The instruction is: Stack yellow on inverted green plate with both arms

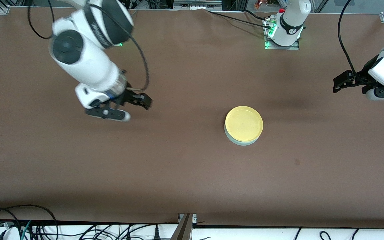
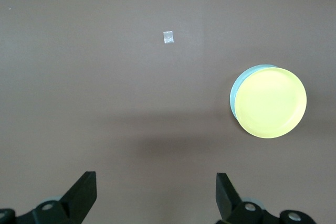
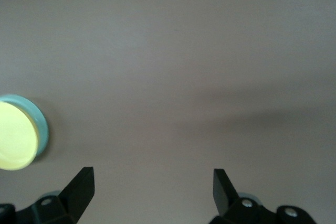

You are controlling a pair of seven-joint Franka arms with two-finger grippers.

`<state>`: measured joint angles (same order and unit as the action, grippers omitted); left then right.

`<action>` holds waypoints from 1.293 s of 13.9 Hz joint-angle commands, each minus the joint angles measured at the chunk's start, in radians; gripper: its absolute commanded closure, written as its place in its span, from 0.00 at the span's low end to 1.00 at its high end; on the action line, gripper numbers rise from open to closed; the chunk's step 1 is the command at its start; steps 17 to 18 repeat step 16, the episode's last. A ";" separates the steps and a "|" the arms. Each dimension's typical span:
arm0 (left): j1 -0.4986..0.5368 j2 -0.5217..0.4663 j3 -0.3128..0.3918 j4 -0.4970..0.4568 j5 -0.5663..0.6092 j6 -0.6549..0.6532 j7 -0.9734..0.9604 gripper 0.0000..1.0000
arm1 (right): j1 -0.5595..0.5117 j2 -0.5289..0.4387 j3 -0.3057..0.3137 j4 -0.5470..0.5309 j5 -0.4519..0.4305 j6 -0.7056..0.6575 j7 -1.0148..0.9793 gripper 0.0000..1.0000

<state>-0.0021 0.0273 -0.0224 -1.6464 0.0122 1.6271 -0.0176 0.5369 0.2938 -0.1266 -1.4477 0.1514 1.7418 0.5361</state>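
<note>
You are looking at a table (image 1: pixel 185 173) covered in brown cloth. Lying directly on it, toward the left arm's end, is the green plate (image 1: pixel 243 142), showing only as a pale rim at the six o'clock edge under the yellow (image 1: pixel 244 123).

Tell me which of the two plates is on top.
The yellow plate is on top. It rests on the pale green plate, which shows only as a thin crescent rim under it.
</note>
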 commanded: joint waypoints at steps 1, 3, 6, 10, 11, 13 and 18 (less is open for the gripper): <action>-0.001 0.042 -0.008 0.042 -0.015 -0.021 0.027 0.00 | 0.000 -0.163 -0.059 -0.164 0.014 -0.046 -0.157 0.00; -0.016 0.042 -0.025 0.040 -0.015 -0.026 0.024 0.00 | -0.078 -0.231 -0.062 -0.201 0.004 -0.108 -0.262 0.00; -0.015 0.037 -0.040 0.042 -0.014 -0.081 0.025 0.00 | -0.165 -0.335 -0.059 -0.276 -0.028 -0.143 -0.408 0.00; -0.015 0.039 -0.044 0.040 -0.009 -0.108 0.012 0.00 | -0.183 -0.372 -0.051 -0.289 -0.127 -0.142 -0.432 0.00; -0.016 0.045 -0.044 0.040 -0.002 -0.124 0.010 0.00 | -0.183 -0.369 -0.051 -0.277 -0.153 -0.134 -0.432 0.00; -0.013 0.042 -0.044 0.040 -0.003 -0.145 0.021 0.00 | -0.178 -0.357 -0.053 -0.248 -0.165 -0.136 -0.432 0.00; -0.013 0.042 -0.042 0.042 -0.003 -0.156 0.012 0.00 | -0.178 -0.347 -0.053 -0.220 -0.165 -0.145 -0.441 0.00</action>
